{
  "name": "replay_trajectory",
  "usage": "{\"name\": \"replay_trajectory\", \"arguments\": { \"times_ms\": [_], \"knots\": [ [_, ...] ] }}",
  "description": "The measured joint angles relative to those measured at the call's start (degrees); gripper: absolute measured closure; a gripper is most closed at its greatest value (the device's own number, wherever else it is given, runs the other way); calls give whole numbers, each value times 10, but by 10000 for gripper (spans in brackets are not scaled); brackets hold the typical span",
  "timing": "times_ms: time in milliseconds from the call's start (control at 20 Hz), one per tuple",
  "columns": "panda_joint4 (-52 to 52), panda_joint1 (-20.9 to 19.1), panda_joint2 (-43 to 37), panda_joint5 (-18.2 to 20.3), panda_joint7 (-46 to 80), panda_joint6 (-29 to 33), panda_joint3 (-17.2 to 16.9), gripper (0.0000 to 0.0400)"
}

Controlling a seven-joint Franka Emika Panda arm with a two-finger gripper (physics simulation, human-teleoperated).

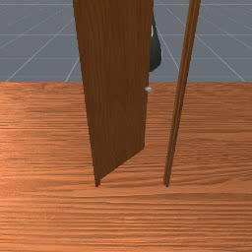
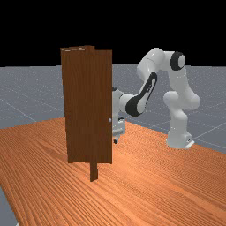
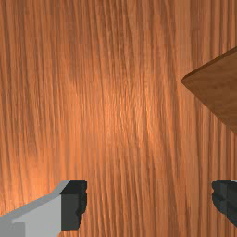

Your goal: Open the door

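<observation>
On the surface (image 1: 206, 216), the door (image 1: 115, 88) stood upright and partly open, angled away from the front view's camera towards the arm (image 2: 148, 90). Its free edge, with the small knob (image 1: 148, 89) beside it, was well apart from the frame post (image 1: 181, 93) on the front view's right, leaving a broad gap. The opening seemed well under way: the door was clear of its closed line, though whether the swing was wide enough to count as finished could not be judged.

The gripper (image 3: 149, 202) was spread wide with nothing between its fingers; a corner of the door lay off to one side, apart from them. In the far view the hand was behind the door, near its knob edge. What remained, probably, was a further push on that edge, without letting it slip past the fingers.
</observation>
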Motion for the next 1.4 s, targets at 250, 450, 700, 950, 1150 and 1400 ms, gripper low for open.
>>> {"name": "replay_trajectory", "arguments": {
  "times_ms": [250, 450, 700, 950, 1150, 1400],
  "knots": [
    [0, 0, 0, 0, 0, 0, 0, 367],
    [-81, 17, -51, -48, 42, 27, -15, 396],
    [-245, 10, -168, -34, 51, 73, -12, 400],
    [-243, 41, -169, -28, 277, 57, 6, 400],
    [-191, 122, -134, -31, 429, 32, 57, 400],
    [-100, 132, -72, -45, 290, 11, 78, 400]
  ]
}}
